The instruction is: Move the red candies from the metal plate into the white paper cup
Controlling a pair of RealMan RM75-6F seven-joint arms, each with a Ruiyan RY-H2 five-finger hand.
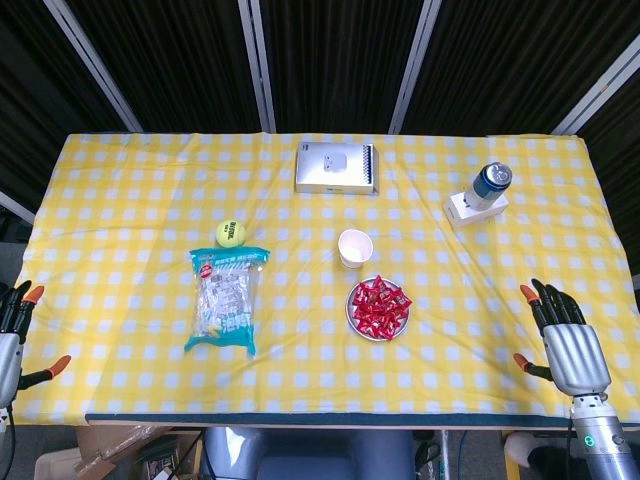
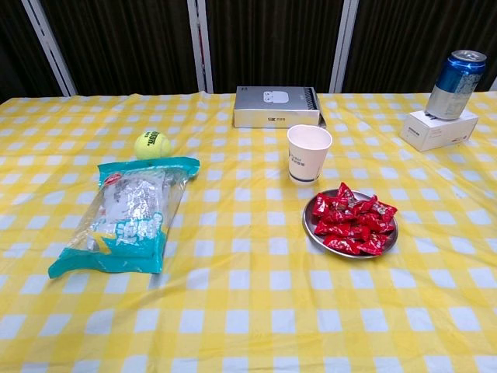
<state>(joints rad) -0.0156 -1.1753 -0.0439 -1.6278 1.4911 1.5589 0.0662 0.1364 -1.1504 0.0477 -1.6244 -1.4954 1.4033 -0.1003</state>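
A small metal plate [image 1: 354, 319] [image 2: 311, 230] sits near the table's middle, heaped with several red wrapped candies [image 1: 379, 307] [image 2: 352, 219]. Just behind it stands the white paper cup [image 1: 354, 248] [image 2: 308, 153], upright and seemingly empty. My right hand [image 1: 567, 338] hovers open at the table's right front edge, far from the plate, fingers spread. My left hand [image 1: 14, 335] shows at the left front edge, open and holding nothing. Neither hand appears in the chest view.
A teal snack bag [image 1: 226, 297] [image 2: 124, 212] lies left of the plate, with a tennis ball [image 1: 230, 233] [image 2: 153, 144] behind it. A grey box [image 1: 336, 168] [image 2: 276, 106] sits at the back centre. A blue can [image 1: 490, 183] [image 2: 456, 84] stands on a white box at right.
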